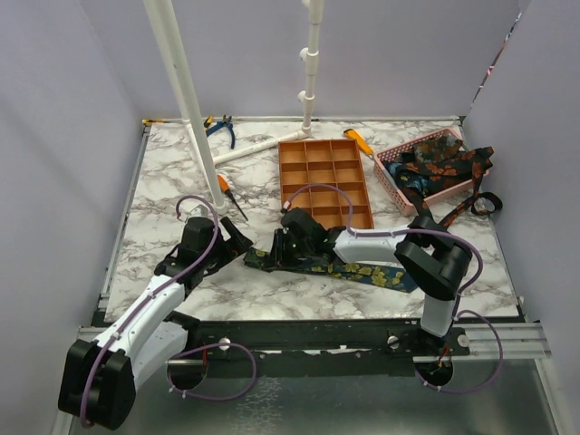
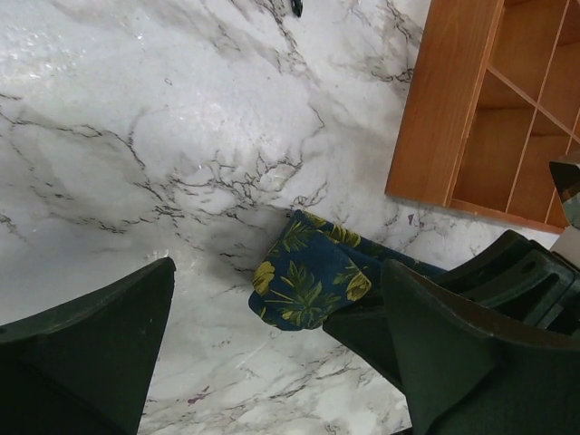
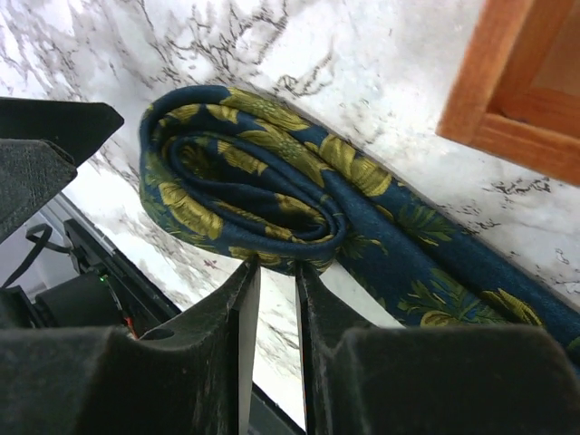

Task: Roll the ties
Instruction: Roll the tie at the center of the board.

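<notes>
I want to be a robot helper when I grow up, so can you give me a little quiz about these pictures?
1. True or false: the left gripper is open.
2. Where do the other ties mostly lie? A) in the pink basket B) in a blue bucket C) on a chair.
3. Fill in: the half-rolled tie has ___ leaves printed on dark blue.
Key: 1 true; 2 A; 3 yellow.
</notes>
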Robot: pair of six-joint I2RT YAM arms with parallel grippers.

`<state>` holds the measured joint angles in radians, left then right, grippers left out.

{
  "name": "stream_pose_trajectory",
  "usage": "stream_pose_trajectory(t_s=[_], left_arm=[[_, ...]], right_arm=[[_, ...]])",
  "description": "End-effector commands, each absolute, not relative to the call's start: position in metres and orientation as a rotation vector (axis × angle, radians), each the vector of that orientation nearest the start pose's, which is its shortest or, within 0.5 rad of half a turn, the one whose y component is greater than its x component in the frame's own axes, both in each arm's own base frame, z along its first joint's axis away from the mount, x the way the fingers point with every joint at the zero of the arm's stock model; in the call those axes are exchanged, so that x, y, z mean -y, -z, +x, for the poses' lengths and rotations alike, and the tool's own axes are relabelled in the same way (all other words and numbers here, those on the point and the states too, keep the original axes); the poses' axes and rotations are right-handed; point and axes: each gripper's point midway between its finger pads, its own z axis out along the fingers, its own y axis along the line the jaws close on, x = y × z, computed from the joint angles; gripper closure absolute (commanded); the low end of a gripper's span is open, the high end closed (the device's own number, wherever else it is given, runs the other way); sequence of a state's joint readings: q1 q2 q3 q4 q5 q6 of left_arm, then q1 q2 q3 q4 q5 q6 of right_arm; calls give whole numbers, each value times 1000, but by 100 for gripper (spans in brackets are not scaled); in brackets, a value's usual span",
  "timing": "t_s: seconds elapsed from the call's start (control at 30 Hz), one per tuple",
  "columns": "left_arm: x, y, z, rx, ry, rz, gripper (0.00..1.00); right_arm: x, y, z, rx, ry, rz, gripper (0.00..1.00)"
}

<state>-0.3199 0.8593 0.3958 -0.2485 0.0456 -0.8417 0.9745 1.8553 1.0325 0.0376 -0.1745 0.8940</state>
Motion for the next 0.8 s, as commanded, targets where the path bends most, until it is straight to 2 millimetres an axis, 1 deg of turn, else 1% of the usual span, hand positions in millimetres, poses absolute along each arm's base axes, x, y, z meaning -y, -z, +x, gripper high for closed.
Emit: stream_pose_trajectory(t_s=[0.0, 0.1, 0.27, 0.43, 0.57, 0.67, 0.77], left_arm=[[135, -68, 235, -2336, 742, -535, 6], [143, -65, 233, -2363, 784, -512, 9], [147, -65, 232, -2366, 816, -497, 15], [151, -63, 231, -2372, 845, -487, 13], [151, -57, 234, -2381, 834, -480, 14], [148, -53, 239, -2378, 801, -488, 16], [144, -52, 242, -2369, 773, -510, 16]], right_arm=[[-400, -25, 199, -2655, -1004, -182, 75], [-391, -19, 197, -2661, -999, -175, 75], [-380, -12, 197, -2667, -1006, -154, 75], [-378, -15, 199, -2650, -1024, -152, 75], [-376, -13, 201, -2655, -1043, -136, 76], [-376, -17, 200, -2643, -1077, -137, 75], [-376, -34, 200, -2589, -1107, -180, 74]])
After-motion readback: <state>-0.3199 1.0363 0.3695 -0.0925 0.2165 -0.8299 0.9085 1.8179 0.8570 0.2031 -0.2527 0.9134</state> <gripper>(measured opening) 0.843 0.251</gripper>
